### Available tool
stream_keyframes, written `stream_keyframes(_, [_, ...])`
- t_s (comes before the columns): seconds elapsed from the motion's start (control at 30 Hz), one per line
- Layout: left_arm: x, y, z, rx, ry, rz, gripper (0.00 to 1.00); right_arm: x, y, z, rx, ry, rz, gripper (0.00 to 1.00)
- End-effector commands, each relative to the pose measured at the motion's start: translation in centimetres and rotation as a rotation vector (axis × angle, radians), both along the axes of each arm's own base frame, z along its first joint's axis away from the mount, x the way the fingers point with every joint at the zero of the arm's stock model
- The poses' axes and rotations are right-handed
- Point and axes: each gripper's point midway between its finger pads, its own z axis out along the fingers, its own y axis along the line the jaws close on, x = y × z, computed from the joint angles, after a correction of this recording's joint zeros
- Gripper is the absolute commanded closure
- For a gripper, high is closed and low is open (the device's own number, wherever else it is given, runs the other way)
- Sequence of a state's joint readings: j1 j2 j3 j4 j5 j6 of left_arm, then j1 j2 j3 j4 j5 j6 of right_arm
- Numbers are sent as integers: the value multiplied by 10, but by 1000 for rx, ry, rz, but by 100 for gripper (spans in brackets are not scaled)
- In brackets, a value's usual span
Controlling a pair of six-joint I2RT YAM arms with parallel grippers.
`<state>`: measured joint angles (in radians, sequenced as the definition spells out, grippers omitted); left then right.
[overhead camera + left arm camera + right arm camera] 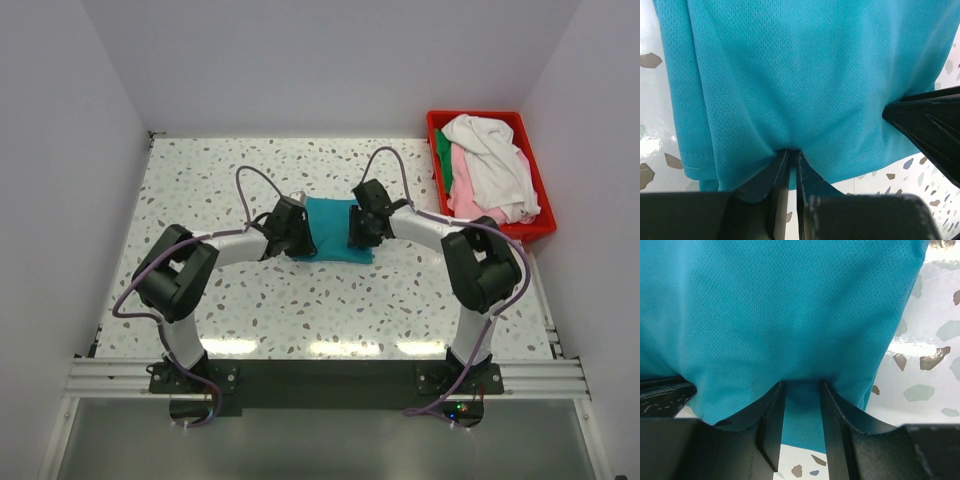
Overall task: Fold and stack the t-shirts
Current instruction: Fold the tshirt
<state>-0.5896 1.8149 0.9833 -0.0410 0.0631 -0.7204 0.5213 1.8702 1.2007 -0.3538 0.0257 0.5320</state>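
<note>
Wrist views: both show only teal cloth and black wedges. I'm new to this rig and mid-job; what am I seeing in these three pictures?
Two robot arms stand on a speckled table. The overhead picture looks down from behind them. The other two come from a camera on each wrist, and the black wedges at the bottom are that arm's own fingers; the one at the side is the other arm's gripper. A teal t-shirt lies between the arms. The left gripper is pinched shut on its edge. The right gripper has cloth between fingers that stand apart. More shirts sit in the red bin, far right.
</note>
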Motion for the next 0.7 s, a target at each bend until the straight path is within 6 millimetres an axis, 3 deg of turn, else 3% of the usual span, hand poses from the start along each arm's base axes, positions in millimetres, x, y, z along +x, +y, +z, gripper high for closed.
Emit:
stream_keyframes(0.0, [-4, 10, -11, 25, 3, 44, 84, 5, 2, 1, 19, -20, -19, 61])
stream_keyframes(0.07, [-2, 10, -5, 23, -12, 44, 82, 5, -1, 7, 10, -29, -24, 60])
stream_keyframes(0.27, [5, 6, 24, 2, -66, 28, 76, 13, 0, 57, 19, -129, -19, 59])
stream_keyframes(0.4, [11, 5, 47, -10, -110, 30, 70, 10, 16, 81, 36, -178, 16, 59])
stream_keyframes(0.5, [15, 6, 63, -24, -137, 34, 63, 10, 36, 84, 45, -187, 55, 59])
stream_keyframes(0.63, [30, 27, 71, -16, -159, 97, 53, 11, 59, 68, 47, -151, 94, 59])
stream_keyframes(0.67, [33, 33, 71, -14, -156, 109, 52, 13, 62, 56, 37, -130, 96, 60])
